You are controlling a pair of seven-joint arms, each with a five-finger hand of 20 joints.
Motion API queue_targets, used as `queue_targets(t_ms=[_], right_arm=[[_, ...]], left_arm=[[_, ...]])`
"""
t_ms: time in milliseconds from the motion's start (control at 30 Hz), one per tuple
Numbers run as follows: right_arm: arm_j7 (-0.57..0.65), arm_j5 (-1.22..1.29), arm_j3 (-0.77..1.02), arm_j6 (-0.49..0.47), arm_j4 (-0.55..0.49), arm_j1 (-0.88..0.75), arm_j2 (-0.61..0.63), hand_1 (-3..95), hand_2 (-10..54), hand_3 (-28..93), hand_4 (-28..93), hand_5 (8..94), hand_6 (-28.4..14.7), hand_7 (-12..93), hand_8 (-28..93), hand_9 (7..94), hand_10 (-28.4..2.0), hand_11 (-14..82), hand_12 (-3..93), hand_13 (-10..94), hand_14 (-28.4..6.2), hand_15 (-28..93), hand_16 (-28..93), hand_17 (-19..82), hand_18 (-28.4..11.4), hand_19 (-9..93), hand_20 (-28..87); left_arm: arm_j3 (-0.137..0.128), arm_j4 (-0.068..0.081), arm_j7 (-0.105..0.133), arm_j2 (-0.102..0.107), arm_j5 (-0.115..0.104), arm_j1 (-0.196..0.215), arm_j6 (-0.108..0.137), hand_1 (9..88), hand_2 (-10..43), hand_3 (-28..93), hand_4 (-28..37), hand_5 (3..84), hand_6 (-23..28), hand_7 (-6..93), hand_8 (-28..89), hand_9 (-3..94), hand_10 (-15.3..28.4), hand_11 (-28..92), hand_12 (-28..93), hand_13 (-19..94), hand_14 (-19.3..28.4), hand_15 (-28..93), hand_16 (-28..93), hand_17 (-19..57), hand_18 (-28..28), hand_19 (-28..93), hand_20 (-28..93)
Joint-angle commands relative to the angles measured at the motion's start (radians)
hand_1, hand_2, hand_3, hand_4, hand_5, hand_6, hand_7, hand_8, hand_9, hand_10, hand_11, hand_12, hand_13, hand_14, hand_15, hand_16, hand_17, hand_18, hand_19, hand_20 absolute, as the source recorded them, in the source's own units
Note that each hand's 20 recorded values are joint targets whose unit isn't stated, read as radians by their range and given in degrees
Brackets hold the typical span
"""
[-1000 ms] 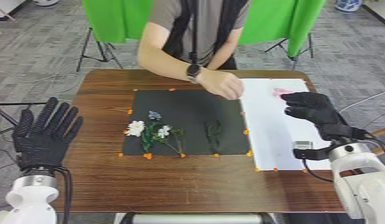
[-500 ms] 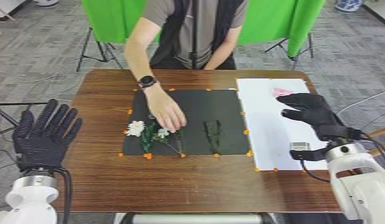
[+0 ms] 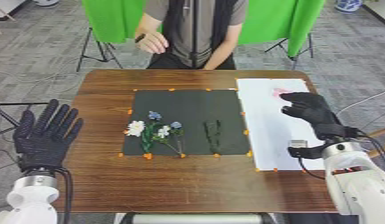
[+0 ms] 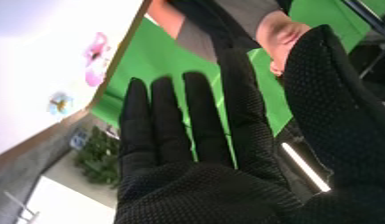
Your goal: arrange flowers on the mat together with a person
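Here, my right hand (image 3: pixel 310 109), fingers straight and spread, is at the white mat's (image 3: pixel 262 115) right edge; near its far edge, beside my fingertips, lies a pink flower (image 3: pixel 282 92). The right wrist view adds a pale blue flower (image 4: pixel 60 103); the head view, white flowers (image 3: pixel 135 128) along the black mat's (image 3: pixel 190 107) left edge. From above, the pink petals blur together.
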Motion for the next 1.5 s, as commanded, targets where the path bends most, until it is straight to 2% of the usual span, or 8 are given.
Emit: queue_targets(t_ms=[33, 367, 500, 767, 900, 1033, 1300, 1500], right_arm=[[0.085, -0.233, -0.076, 0.033, 0.087, 0.16, 0.106, 38.5, -9.5, 78, -26, 47.3, 1.2, 23, -14, 37.4, -11.1, 4.7, 15.8, 25, -11.4, 10, 20, 13, -12.0, 30, 14], [0.356, -0.503, -0.226, -0.036, 0.219, 0.322, 0.169, 40.1, -9.5, 78, -27, 42.6, 1.1, 22, -14, 33.2, -11.6, 3.7, 15.5, 20, -12.7, 10, 18, 10, -11.9, 33, 10], [0.402, -0.504, -0.269, -0.096, 0.266, 0.39, 0.188, 41.2, -9.5, 78, -27, 41.8, 0.4, 21, -14, 33.1, -11.7, 4.1, 15.0, 20, -13.5, 14, 15, 10, -12.5, 38, 8], [0.426, -0.45, -0.355, -0.116, 0.368, 0.502, 0.188, 41.6, -9.5, 78, -28, 38.1, -1.5, 19, -13, 31.7, -13.9, 5.2, 14.1, 21, -14.1, 18, 11, 11, -13.2, 43, 5], [0.41, -0.42, -0.408, -0.125, 0.454, 0.584, 0.173, 43.3, -9.5, 78, -28, 38.6, -1.2, 19, -13, 31.2, -12.9, 4.8, 13.5, 22, -13.4, 19, 11, 13, -13.1, 43, 5], [0.44, -0.405, -0.436, -0.118, 0.503, 0.637, 0.164, 44.1, -9.5, 78, -28, 39.4, -0.8, 20, -13, 31.5, -12.2, 5.4, 12.9, 24, -12.8, 19, 10, 14, -12.9, 43, 5], [0.491, -0.379, -0.539, -0.124, 0.6, 0.721, 0.182, 46.0, -9.5, 78, -28, 42.5, -2.0, 20, -14, 35.4, -15.7, 7.9, 12.3, 29, -12.6, 23, 10, 17, -14.1, 51, 8], [0.452, -0.386, -0.562, -0.168, 0.613, 0.722, 0.191, 50.3, -9.5, 76, -28, 45.3, -2.1, 20, -14, 41.4, -13.6, 9.4, 11.8, 39, -10.5, 25, 10, 22, -14.7, 57, 9]], left_arm=[[0.009, 0.004, -0.008, -0.007, 0.007, 0.015, -0.007, 25.3, 14.9, 68, -28.3, 41.0, 6.9, 14.5, -11, 36.2, 14.7, 18, 9, 26, 13.5, 28, -7, -5.1, 13.3, 31, 12], [0.015, 0.009, -0.012, -0.002, 0.009, 0.009, -0.014, 25.3, 14.9, 68, -28.3, 40.9, 6.9, 14.6, -11, 36.1, 14.7, 18, 9, 26, 13.5, 28, -7, -5.1, 13.2, 31, 12], [0.015, 0.011, -0.016, 0.002, 0.01, 0.008, -0.016, 25.2, 14.9, 68, -28.3, 40.9, 6.9, 14.6, -11, 36.0, 14.7, 18, 9, 26, 13.5, 28, -7, -5.2, 13.2, 31, 12], [0.022, 0.013, -0.019, 0.002, 0.009, 0.01, -0.015, 25.3, 14.9, 68, -28.3, 40.7, 6.8, 14.6, -11, 35.9, 14.6, 18, 9, 26, 13.5, 28, -7, -5.2, 13.2, 31, 12], [0.044, 0.017, -0.031, 0.01, 0.007, -0.008, -0.018, 25.4, 14.8, 68, -28.3, 41.0, 6.4, 14.8, -11, 35.9, 14.6, 18, 9, 26, 13.5, 28, -7, -5.2, 13.2, 31, 12], [0.052, 0.017, -0.02, 0.012, 0.004, -0.02, -0.019, 25.4, 14.8, 68, -28.3, 41.0, 6.4, 14.8, -11, 35.8, 14.5, 18, 9, 26, 13.5, 28, -7, -5.2, 13.2, 31, 12], [0.045, 0.014, -0.018, 0.005, 0.001, -0.007, -0.012, 25.3, 14.8, 68, -28.3, 40.7, 6.6, 14.8, -11, 35.7, 14.5, 18, 9, 26, 13.6, 28, -7, -5.3, 13.2, 31, 12], [0.013, 0.007, -0.003, 0.003, 0.0, 0.007, -0.007, 25.2, 14.7, 68, -28.3, 40.6, 6.8, 14.8, -11, 35.6, 14.7, 19, 9, 26, 13.8, 28, -7, -5.3, 13.2, 31, 12]])
